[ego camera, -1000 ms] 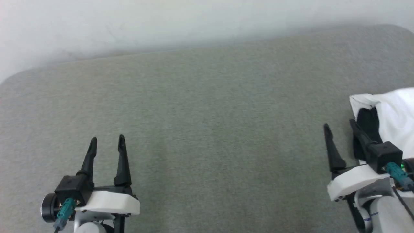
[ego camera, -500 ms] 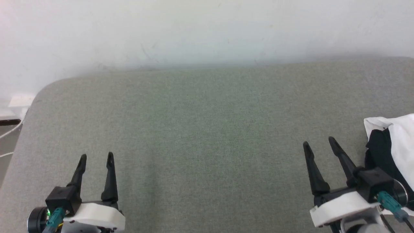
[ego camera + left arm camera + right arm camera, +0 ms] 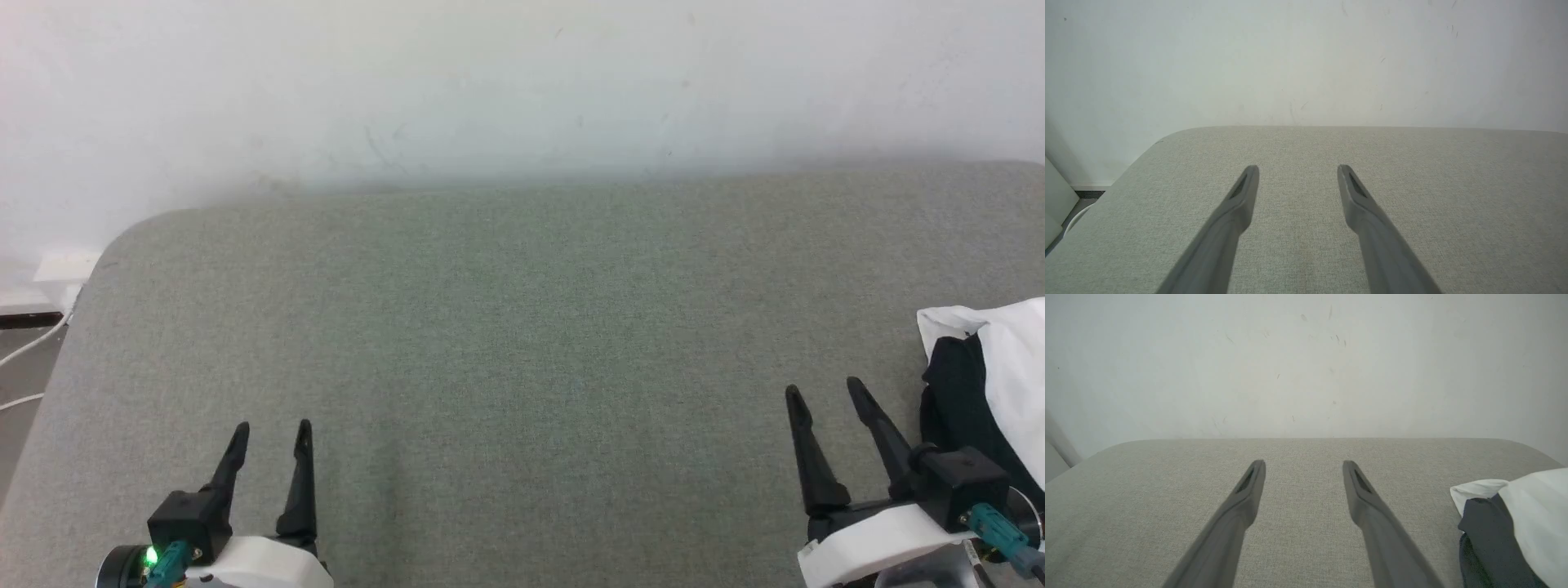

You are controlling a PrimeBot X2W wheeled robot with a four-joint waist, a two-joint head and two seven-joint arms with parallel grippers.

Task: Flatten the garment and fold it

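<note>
- The T-shirt (image 3: 1000,359) lies bunched at the right edge of the grey padded surface (image 3: 522,343), with white cloth lapped over a black part (sleeve or collar, I cannot tell which).
- The right gripper (image 3: 823,389) is at the lower right of the head view, just beside the shirt's near-left edge. Its fingers are spread with nothing between them, and contact with the cloth cannot be judged.
- The left gripper (image 3: 272,426) is at the lower left over bare padding, well apart from the shirt, its fingers also spread and empty.
- Both sets of fingers point toward the white wall (image 3: 490,82).
- A white cable (image 3: 24,349) trails on the floor (image 3: 16,384) past the pad's left corner.
</note>
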